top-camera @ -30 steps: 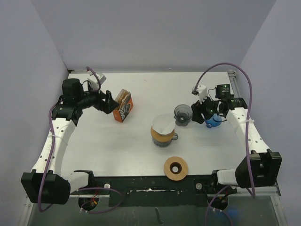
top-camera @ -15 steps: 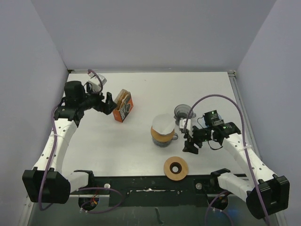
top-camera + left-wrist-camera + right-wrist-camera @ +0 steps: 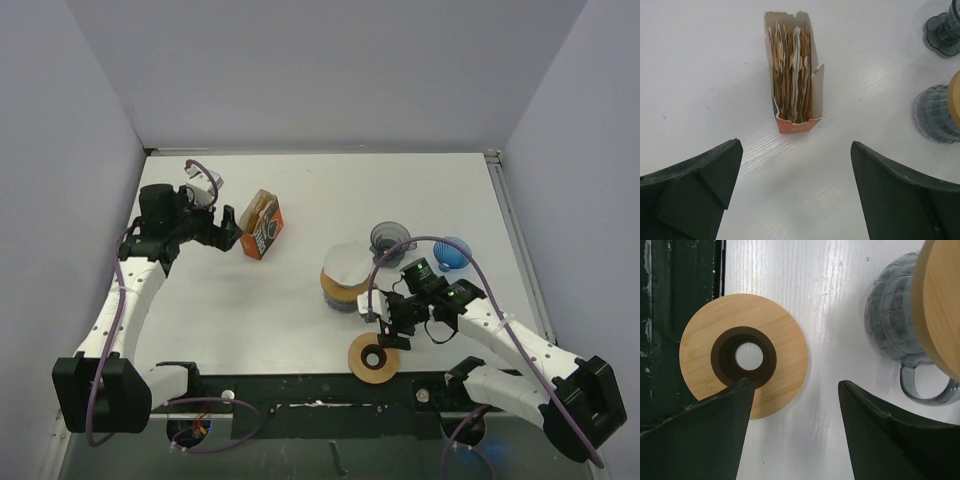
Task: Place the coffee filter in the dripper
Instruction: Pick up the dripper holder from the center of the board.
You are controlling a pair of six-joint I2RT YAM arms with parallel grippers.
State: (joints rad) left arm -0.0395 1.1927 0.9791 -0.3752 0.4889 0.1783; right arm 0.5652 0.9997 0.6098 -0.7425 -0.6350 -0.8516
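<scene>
From above, the right arm has swung away from the blue cup [image 3: 453, 254] on the far right. Its right gripper [image 3: 386, 328] now hangs near the table's front edge, just over the wooden disc [image 3: 358, 366], jaws apart and empty. I take that as a move on the disc, not on a filter. The left gripper [image 3: 233, 228] has barely shifted. It still faces the filter box [image 3: 262, 225], jaws wide with nothing between them. The dripper [image 3: 346, 288] stands mid-table, and it looks as though a white paper [image 3: 345, 262] is already sitting on it.

The left wrist view shows the box lying open with its filters packed tight and bare tabletop all round, so there is room to close in.

In the right wrist view the disc's rim reaches over onto the dark frame [image 3: 680, 285]. The dripper's glass handle is close on the other side, which leaves that arm little room.
</scene>
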